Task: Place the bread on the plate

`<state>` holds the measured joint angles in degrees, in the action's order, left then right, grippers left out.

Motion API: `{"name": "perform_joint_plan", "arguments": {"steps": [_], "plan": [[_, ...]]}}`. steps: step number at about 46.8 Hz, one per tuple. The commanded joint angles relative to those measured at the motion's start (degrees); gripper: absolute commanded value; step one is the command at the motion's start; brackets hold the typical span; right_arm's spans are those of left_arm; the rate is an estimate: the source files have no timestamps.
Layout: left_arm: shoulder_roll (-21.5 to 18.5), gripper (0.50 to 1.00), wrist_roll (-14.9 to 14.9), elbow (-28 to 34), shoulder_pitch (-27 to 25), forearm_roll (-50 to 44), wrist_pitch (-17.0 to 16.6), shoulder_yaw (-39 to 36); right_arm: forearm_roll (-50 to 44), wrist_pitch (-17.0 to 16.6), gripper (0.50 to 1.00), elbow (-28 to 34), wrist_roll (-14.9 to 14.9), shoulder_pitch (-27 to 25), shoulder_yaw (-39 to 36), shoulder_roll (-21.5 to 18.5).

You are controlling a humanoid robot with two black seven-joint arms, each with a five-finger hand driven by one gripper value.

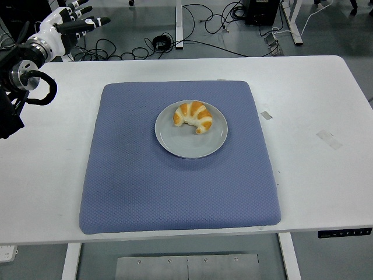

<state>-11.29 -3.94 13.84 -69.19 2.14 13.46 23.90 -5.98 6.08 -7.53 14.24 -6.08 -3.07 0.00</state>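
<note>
A golden croissant [193,115] lies on a round grey plate [191,129], in its upper half. The plate sits on a blue quilted mat [178,157] in the middle of the white table. My left hand [74,23] is at the far upper left, beyond the table's far edge, with its fingers spread and holding nothing. It is far from the plate. My right arm is out of view.
The white table [315,116] shows bare strips around the mat, with small tape pieces [328,139] on the right side. Cables and desk legs lie on the floor beyond the far edge.
</note>
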Motion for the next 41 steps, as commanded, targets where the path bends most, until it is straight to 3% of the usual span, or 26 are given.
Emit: {"name": "perform_joint_plan", "arguments": {"steps": [1, 8, 20, 41], "plan": [[0.8, 0.977, 0.2, 0.0, 1.2, -0.1, 1.0, 1.1, -0.1, 0.1, 1.0, 0.2, 0.0, 0.0, 0.0, 0.0], [1.9, 0.977, 0.0, 0.0, 2.5, -0.8, 3.4, 2.3, -0.1, 0.1, 1.0, 0.2, 0.0, -0.1, 0.1, 0.0], [5.6, 0.977, -0.5, 0.0, 4.1, -2.5, 3.5, 5.6, -0.1, 0.1, 1.0, 0.2, 0.0, -0.1, 0.0, 0.0], [5.6, 0.977, -0.5, 0.0, 3.9, -2.5, 3.5, 5.6, -0.1, 0.1, 1.0, 0.1, 0.0, 0.0, -0.1, 0.0]]}}
